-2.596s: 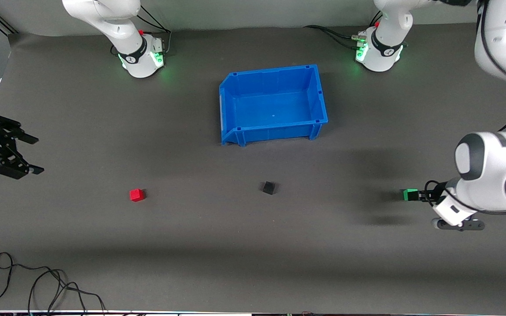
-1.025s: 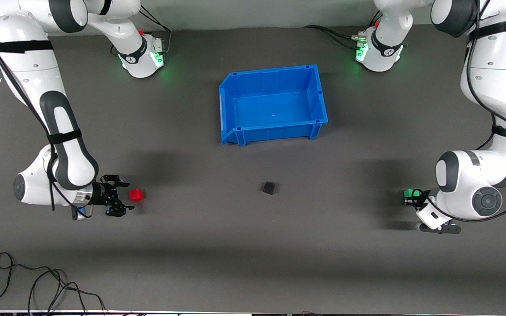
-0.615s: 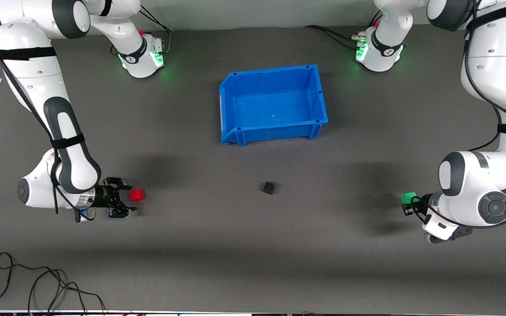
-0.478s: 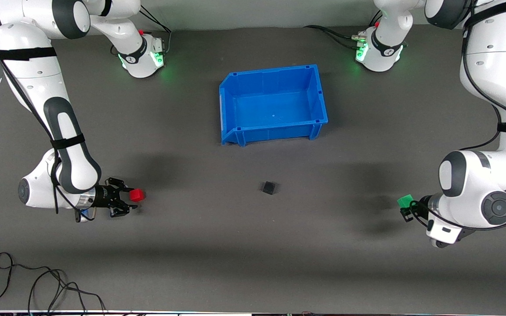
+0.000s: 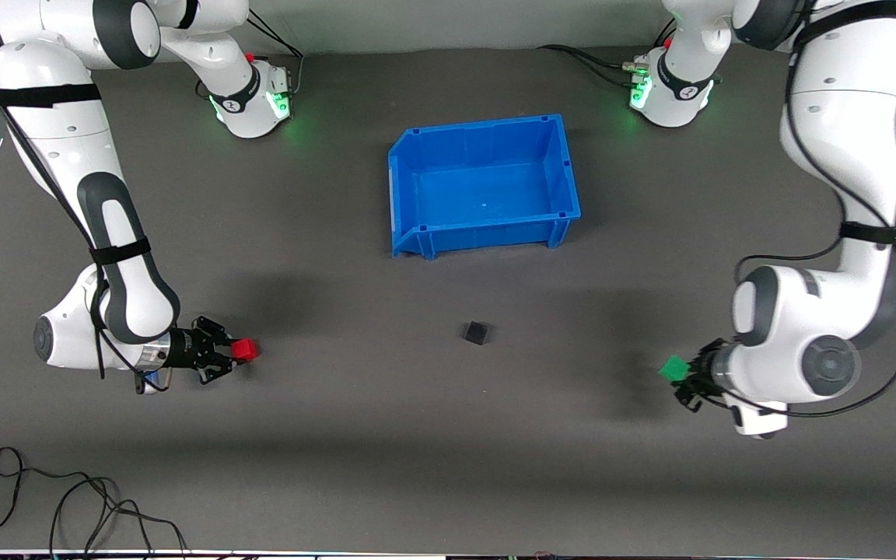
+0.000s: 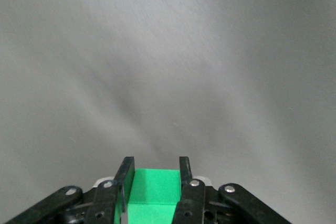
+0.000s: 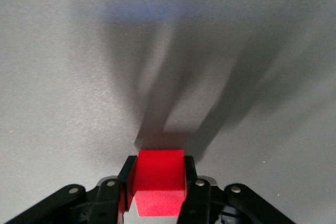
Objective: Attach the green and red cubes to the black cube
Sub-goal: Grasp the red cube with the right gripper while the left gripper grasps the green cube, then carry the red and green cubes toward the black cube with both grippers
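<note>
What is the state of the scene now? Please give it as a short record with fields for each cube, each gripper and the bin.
green cube: held in the left gripper, over the table toward the left arm's end
red cube: between the fingers of the right gripper, toward the right arm's end
black cube: alone on the table, nearer to the front camera than the blue bin, nothing attached
blue bin: between the two arm bases, nothing in it

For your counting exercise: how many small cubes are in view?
3: red cube in the right gripper; green cube in the left gripper; black cube on the table between them.
</note>
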Robot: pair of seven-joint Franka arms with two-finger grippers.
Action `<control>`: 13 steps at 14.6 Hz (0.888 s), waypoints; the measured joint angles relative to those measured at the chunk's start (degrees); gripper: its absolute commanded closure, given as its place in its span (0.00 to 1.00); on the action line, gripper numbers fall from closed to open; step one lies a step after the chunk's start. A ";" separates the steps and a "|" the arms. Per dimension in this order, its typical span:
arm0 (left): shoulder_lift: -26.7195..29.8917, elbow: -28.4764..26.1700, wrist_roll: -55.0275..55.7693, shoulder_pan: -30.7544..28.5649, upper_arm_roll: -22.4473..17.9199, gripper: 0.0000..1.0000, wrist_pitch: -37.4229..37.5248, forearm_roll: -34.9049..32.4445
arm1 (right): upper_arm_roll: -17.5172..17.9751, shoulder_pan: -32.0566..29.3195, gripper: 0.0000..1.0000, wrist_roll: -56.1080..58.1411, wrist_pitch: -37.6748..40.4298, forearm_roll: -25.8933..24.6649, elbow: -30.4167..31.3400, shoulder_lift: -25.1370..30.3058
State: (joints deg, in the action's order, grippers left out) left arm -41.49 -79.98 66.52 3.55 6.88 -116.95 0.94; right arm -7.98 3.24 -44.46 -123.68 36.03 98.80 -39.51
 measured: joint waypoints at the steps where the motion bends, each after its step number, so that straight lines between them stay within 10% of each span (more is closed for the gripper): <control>1: -0.13 0.35 4.15 1.14 0.00 0.96 -0.24 0.01 | 0.04 0.13 0.69 -0.51 0.17 0.08 -0.87 0.02; 13: -6.45 0.96 35.26 18.39 0.23 0.96 -9.13 4.10 | 0.38 17.51 0.70 -35.62 -3.86 0.68 -11.90 -1.57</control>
State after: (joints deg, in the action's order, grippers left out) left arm -47.95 -79.02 101.78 21.94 7.11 -126.08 5.04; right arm -7.59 20.75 -80.09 -127.54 36.70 86.90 -41.08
